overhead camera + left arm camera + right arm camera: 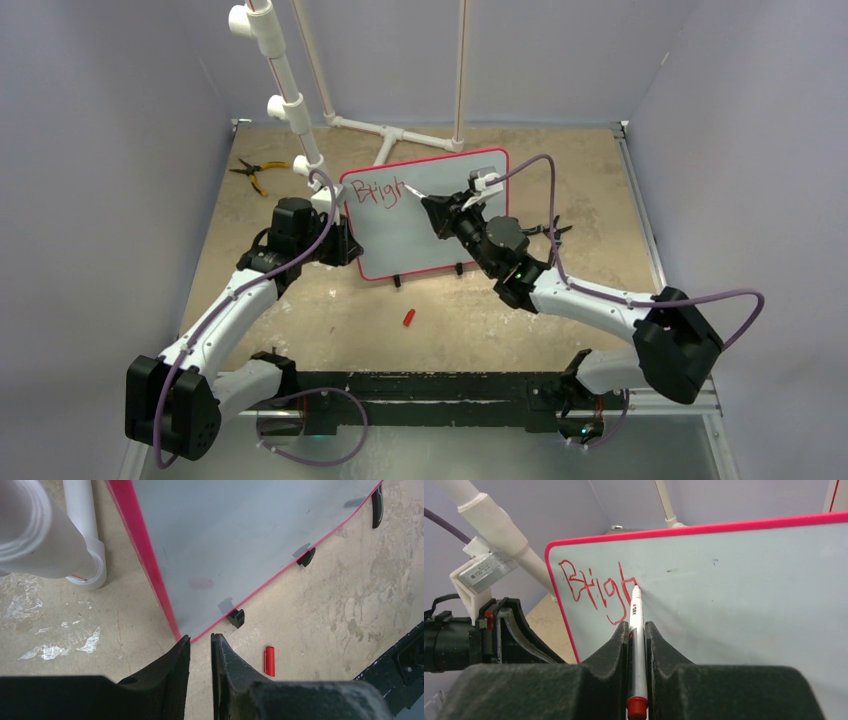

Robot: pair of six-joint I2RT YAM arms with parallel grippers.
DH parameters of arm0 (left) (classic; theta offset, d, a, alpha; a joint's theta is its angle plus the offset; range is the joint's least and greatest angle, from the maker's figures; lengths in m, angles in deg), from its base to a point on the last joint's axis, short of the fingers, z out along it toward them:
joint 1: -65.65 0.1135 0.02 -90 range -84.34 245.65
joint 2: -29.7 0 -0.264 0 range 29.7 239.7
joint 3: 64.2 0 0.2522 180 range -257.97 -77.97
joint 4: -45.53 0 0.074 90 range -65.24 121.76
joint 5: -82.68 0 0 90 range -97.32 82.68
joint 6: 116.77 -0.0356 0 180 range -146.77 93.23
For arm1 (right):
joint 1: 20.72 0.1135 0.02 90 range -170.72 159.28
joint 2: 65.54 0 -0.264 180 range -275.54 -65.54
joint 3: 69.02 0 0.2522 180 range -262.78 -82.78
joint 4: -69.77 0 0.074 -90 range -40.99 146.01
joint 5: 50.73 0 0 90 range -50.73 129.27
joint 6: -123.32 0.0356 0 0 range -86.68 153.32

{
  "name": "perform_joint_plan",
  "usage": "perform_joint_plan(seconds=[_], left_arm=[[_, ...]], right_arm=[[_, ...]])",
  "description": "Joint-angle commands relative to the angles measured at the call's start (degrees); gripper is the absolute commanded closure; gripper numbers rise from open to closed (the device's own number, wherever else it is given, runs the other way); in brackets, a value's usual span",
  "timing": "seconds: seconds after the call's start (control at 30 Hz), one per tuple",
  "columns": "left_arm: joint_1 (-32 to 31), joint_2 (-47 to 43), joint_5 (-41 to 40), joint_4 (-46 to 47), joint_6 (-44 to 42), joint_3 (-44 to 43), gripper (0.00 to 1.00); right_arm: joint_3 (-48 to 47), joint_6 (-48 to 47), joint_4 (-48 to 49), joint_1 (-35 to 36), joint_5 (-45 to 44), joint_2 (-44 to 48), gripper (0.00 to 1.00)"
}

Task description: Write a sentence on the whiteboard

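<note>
My right gripper (637, 627) is clamped on a white marker (636, 645), its tip touching the whiteboard (420, 245) at centre frame, just after the red lettering (594, 587) "Brigh" in its upper left. My left gripper (200, 639) sits at the board's lower left corner, fingers a slit apart; whether they pinch it I cannot tell.

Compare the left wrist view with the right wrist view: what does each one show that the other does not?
Left wrist only: black feet under the board and a red cap on the table. Right wrist only: the right gripper clamping a marker, and red lettering reading "Brigh". Both: the whiteboard with its red frame.
</note>
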Motion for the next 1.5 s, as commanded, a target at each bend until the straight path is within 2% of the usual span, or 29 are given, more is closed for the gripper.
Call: perform_joint_plan(seconds=[0.0, 0.3, 0.67, 1.17, 1.47], left_arm=[[0.3, 0.07, 0.14, 1.7, 0.05, -0.17, 0.8], [0.3, -0.02, 0.14, 1.7, 0.12, -0.09, 0.8], [0.3, 0.29, 0.0, 1.71, 0.13, -0.08, 0.8], [0.3, 0.69, 0.02, 1.7, 0.05, -0.19, 0.8], [0.3, 0.6, 0.18, 1.76, 0.05, -0.16, 0.8]], right_arm=[[1.56, -0.05, -0.61, -0.24, -2.22, 1.41, 1.0], [4.18, 0.83, -0.78, -0.2, -0.91, 2.6, 1.0], [2.36, 0.67, -0.3, -0.24, 2.34, 6.87, 1.0], [-1.12, -0.28, -0.64, -0.4, -1.41, 2.04, 1.0], [-0.36, 0.81, -3.35, -1.02, -5.25, 2.85, 1.0]])
